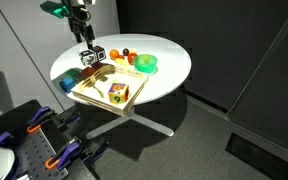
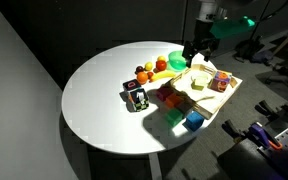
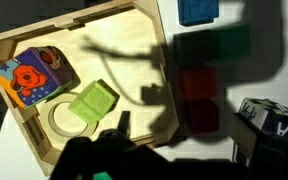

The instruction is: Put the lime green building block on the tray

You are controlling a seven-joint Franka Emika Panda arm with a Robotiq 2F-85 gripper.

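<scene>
The lime green block point(image 3: 92, 102) lies flat inside the wooden tray point(image 3: 104, 22), next to a colourful box point(image 3: 34, 78) and a wooden ring point(image 3: 56, 120). The tray also shows in both exterior views point(image 1: 92, 97) point(image 2: 227, 92). My gripper point(image 3: 184, 140) hangs above the tray's edge with its dark fingers spread wide and nothing between them. In both exterior views the gripper point(image 1: 87, 56) point(image 2: 194, 50) is raised over the table beside the tray.
Blue point(image 3: 197, 10), dark green point(image 3: 224, 45) and red point(image 3: 199, 95) blocks stand in a row just outside the tray. A black-and-white object point(image 3: 269, 115) lies beyond them. A green bowl point(image 2: 176, 60) and small toy fruit point(image 2: 149, 72) sit on the round white table point(image 2: 99, 100).
</scene>
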